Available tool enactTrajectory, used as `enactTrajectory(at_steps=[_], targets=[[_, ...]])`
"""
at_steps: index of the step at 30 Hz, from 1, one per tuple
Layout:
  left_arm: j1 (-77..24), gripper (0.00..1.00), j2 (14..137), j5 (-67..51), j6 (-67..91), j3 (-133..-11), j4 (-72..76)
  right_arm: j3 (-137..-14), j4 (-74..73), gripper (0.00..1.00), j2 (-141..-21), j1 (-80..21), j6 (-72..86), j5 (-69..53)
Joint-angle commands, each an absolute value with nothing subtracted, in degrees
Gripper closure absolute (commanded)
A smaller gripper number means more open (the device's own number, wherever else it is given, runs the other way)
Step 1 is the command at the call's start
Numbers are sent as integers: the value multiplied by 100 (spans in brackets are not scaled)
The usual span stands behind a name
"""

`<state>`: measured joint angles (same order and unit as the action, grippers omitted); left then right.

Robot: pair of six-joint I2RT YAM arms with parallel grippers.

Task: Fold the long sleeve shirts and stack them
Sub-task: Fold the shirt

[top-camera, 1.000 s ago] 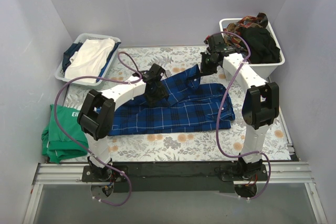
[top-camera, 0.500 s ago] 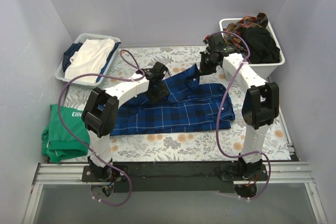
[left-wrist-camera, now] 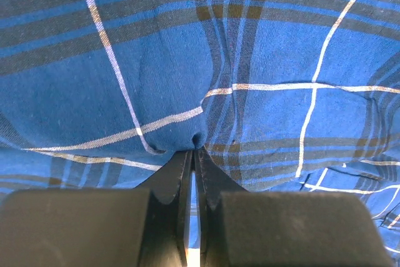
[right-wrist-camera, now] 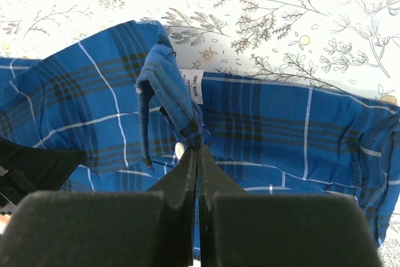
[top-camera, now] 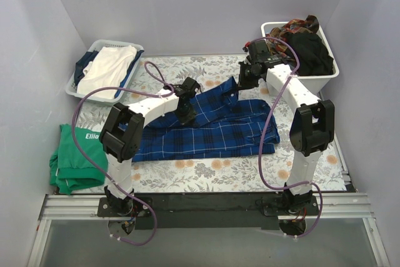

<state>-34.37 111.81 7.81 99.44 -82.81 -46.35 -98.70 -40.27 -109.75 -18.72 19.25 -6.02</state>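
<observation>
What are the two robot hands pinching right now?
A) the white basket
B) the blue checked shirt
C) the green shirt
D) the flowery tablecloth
B: the left gripper and the right gripper are each shut on a fold of the blue checked shirt, which is spread out on the table.
</observation>
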Motion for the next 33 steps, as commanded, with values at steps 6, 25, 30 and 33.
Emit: enactTrajectory(at_steps=[6,25,30,33], targets=[[-3463,100,10267,1107,9782,-7981,-4895,-10019,-4288,99,-10450,-1802,1872,-414],[-3393,100,9923,844,9519,-7435,-4597,-7877,-4316,99,-9729,-1222,2241,-281],[-3393,99,10055,756,9422,-7435,-4526,-7646,-4052,99,-9914,-1222,2189,-246],[-3393,74,10029,808,9396,-7488,-4588,-7603,-4017,79,-9897,-1213,2171,-299]])
